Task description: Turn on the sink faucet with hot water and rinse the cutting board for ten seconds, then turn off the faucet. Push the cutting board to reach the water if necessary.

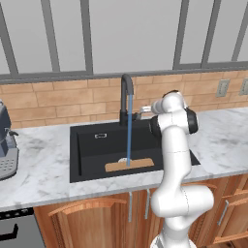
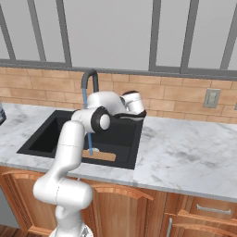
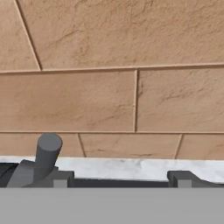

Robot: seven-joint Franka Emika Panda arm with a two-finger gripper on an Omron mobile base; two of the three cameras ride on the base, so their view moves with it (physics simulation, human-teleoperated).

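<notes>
The black gooseneck sink faucet point(image 1: 126, 92) point(image 2: 90, 76) stands behind the black sink point(image 1: 87, 155) point(image 2: 46, 139). A thin blue stream of water point(image 1: 129, 131) point(image 2: 90, 146) runs from its spout onto the tan cutting board point(image 1: 140, 164) point(image 2: 104, 156), which lies flat at the front of the basin. My gripper point(image 1: 140, 110) point(image 3: 122, 181) is just right of the faucet's base and points at the brick wall. In the hand view its fingertips point(image 3: 183, 179) stand well apart, and the faucet's grey lever handle point(image 3: 47, 153) rises right by the left one. Nothing sits between the fingers.
A grey coffee machine point(image 1: 6, 145) stands on the marble counter point(image 2: 185, 152) left of the sink. Wall outlets point(image 1: 223, 87) point(image 2: 212, 98) sit on the brick backsplash at the right. Wooden cabinets run below the counter's front edge.
</notes>
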